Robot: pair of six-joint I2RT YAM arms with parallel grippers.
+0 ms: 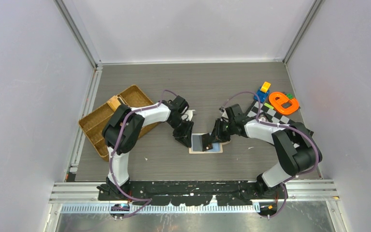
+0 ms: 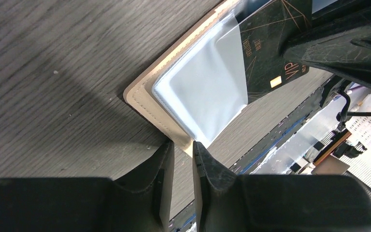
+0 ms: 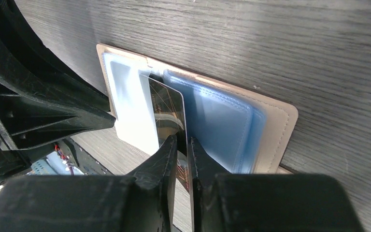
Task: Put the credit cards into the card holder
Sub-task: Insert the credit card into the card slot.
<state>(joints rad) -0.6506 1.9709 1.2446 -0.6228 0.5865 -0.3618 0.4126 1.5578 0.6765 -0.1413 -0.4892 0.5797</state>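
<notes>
The holder [image 1: 201,143] lies open and flat on the worktop [image 1: 164,162], at the centre of the top view, between both arms. In the left wrist view, the left gripper [image 2: 182,147] at bottom centre is slightly open at the holder's beige lower edge. In the right wrist view, a dark card [image 3: 170,104] stands on edge over the holder's middle. Its lower end sits between the nearly closed fingers of the right gripper [image 3: 182,142]; whether they clamp it I cannot tell.

I see open grey wood-grain table [image 1: 198,79] along the far edge (wide passage); a brown wicker tray [image 1: 92,126] crowds the left edge, colourful plastic toys [image 1: 276,100] the far right corner.
</notes>
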